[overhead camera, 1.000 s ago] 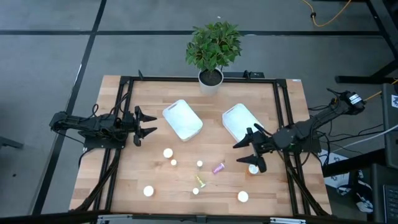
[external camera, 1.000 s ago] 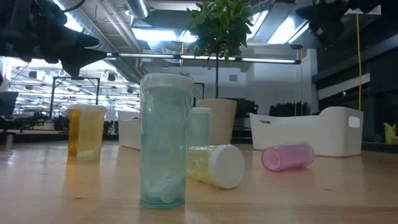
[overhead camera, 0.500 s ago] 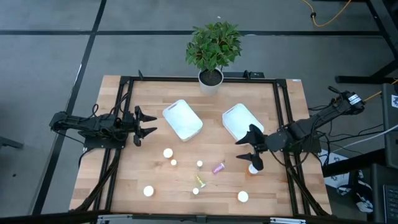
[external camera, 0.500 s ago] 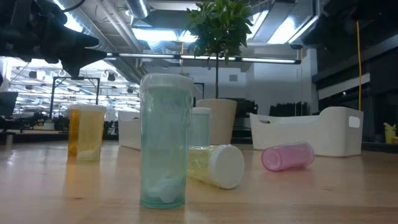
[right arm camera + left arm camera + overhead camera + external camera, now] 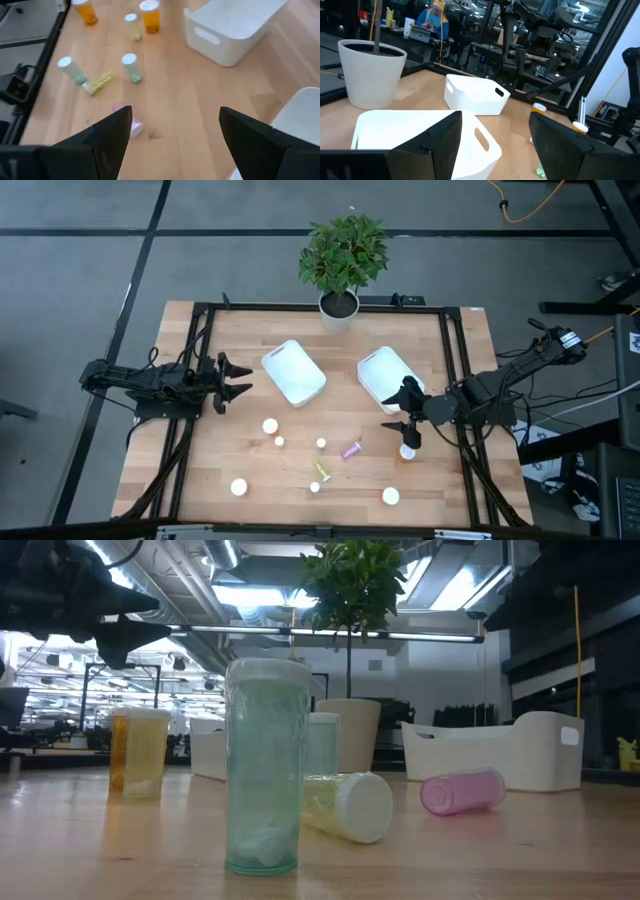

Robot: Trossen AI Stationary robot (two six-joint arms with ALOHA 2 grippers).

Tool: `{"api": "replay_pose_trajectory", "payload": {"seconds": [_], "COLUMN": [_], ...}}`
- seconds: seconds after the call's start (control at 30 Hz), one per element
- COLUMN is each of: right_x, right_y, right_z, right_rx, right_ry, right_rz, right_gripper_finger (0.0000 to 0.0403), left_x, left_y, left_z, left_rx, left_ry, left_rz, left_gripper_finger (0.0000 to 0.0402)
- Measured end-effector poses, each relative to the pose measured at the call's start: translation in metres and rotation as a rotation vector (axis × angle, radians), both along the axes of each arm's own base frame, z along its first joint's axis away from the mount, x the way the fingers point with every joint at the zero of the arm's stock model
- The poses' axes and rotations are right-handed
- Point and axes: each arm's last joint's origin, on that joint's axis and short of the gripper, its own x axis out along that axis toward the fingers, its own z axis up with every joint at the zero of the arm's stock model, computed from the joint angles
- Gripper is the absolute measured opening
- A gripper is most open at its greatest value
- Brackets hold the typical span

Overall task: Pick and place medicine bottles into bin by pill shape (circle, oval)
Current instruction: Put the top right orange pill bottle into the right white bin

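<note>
The medicine bottles (image 5: 279,441) stand and lie scattered on the front half of the wooden table (image 5: 460,350), ahead of the two white bins (image 5: 293,372). From above most are only white caps; the low view shows their bodies: a pale teal bottle (image 5: 264,766) upright nearest the camera and an orange one (image 5: 139,752) upright behind it. A yellow-green bottle (image 5: 345,805) lies on its side, its cap toward the camera, and the pink bottle (image 5: 462,790) also lies flat, long axis running across the table. The right gripper (image 5: 406,420) hangs by the right-hand bin, fingers spread wide and empty. The left gripper (image 5: 232,380) waits at the table's left edge, likewise open.
</note>
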Motion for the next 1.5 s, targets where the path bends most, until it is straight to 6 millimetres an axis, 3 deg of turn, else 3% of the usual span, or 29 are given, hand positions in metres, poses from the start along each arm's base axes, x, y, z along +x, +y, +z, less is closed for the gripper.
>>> {"api": "replay_pose_trajectory", "payload": {"seconds": [0.2,0.33,0.6,0.8,1.03,1.37,1.5], "right_x": [-0.002,-0.011,-0.04,-0.049,-0.045,-0.038,-0.034], "right_y": [0.005,0.011,0.02,0.025,0.032,0.038,0.041], "right_z": [-0.002,-0.009,-0.025,-0.027,-0.038,-0.056,-0.056], "right_rx": [0.175,0.397,0.592,0.635,0.614,0.537,0.554], "right_ry": [0.067,0.268,0.662,0.742,0.787,0.874,0.877], "right_rz": [0.097,0.159,-0.009,-0.099,-0.191,-0.221,-0.14], "right_gripper_finger": [0.03,0.03,0.03,0.03,0.03,0.03,0.03], "left_x": [0.0,0.0,0.0,0.0,0.0,0.0,0.0], "left_y": [-0.001,-0.002,-0.001,-0.001,-0.001,-0.001,-0.001], "left_z": [0.0,0.0,0.0,-0.001,-0.001,-0.001,0.0], "left_rx": [-0.056,-0.043,-0.014,-0.013,-0.013,-0.014,-0.073], "left_ry": [-0.008,-0.005,0.0,0.002,0.002,0.002,-0.008], "left_rz": [-0.036,-0.054,-0.049,-0.046,-0.045,-0.042,-0.023], "left_gripper_finger": [0.0225,0.0225,0.0225,0.0225,0.0225,0.0225,0.0225]}}
